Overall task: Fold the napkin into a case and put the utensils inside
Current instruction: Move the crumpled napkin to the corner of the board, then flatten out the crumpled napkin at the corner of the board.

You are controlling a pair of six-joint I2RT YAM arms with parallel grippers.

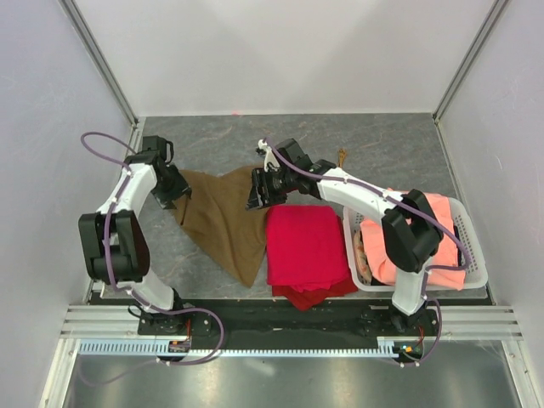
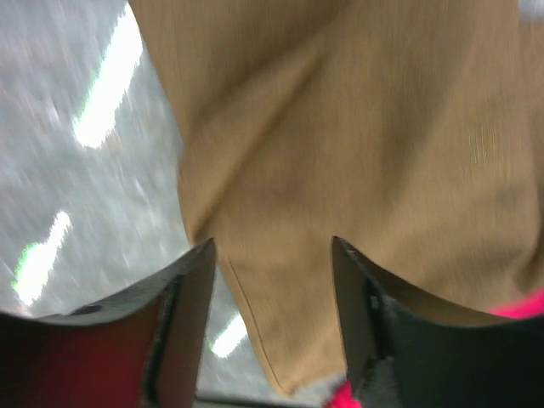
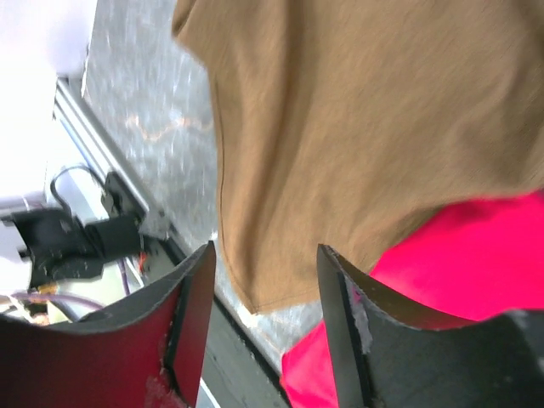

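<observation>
While both pairs of jaws stand wide with nothing between them, the napkin (image 1: 223,223) lies spread under them.
The left gripper (image 1: 181,202) hangs over its left corner, the right gripper (image 1: 257,195) over its right corner; a red cloth (image 1: 304,245) touches the napkin's edge just beside the right jaws.

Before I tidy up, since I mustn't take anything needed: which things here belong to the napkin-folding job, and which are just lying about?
Job: napkin; utensils, tiny, far side.
Lying about: red cloth; basket; salmon cloth in it.
</observation>
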